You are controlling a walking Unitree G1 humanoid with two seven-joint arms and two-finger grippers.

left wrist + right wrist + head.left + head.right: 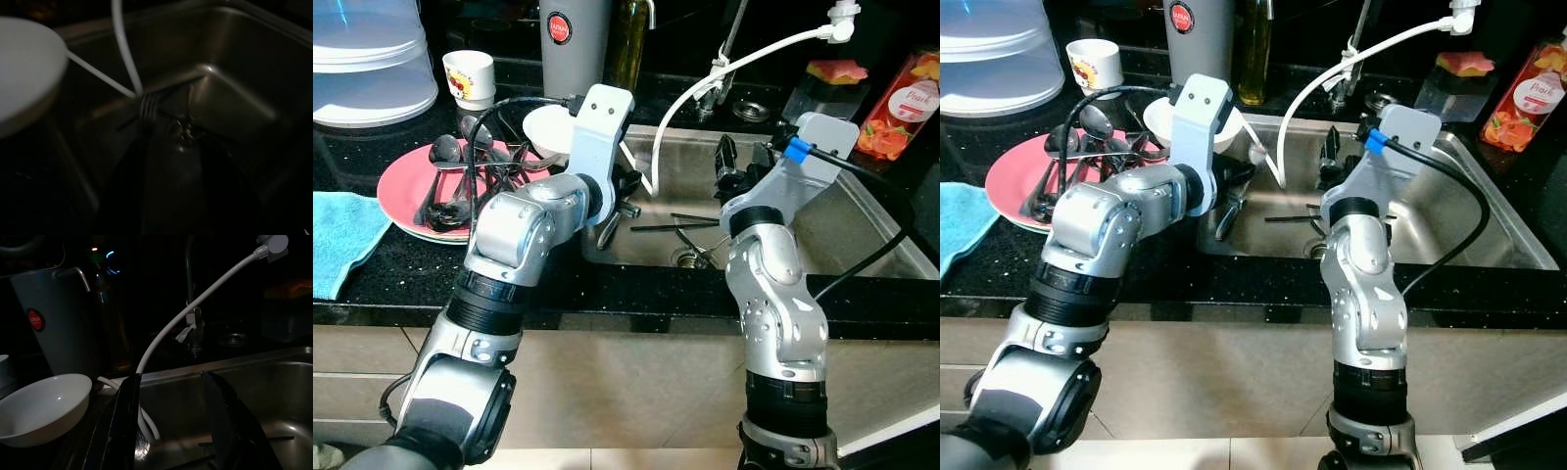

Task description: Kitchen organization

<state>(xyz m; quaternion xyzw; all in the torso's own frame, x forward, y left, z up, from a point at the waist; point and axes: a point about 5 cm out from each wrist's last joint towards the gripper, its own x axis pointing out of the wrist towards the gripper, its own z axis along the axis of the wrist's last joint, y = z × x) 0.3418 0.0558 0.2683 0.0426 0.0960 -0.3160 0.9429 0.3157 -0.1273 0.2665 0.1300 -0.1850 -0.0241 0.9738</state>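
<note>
While cutlery filled the pink plate (399, 201), chopsticks (675, 223) lay in the sink (862, 235)
Left gripper (166, 147) gripped nothing — right gripper (171, 416) hung open

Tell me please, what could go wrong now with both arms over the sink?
1. The left gripper hangs open close to the white hose; it might snag the hose.
2. The white bowl sits by the sink edge beside the left arm; a swing could knock it in.
</note>
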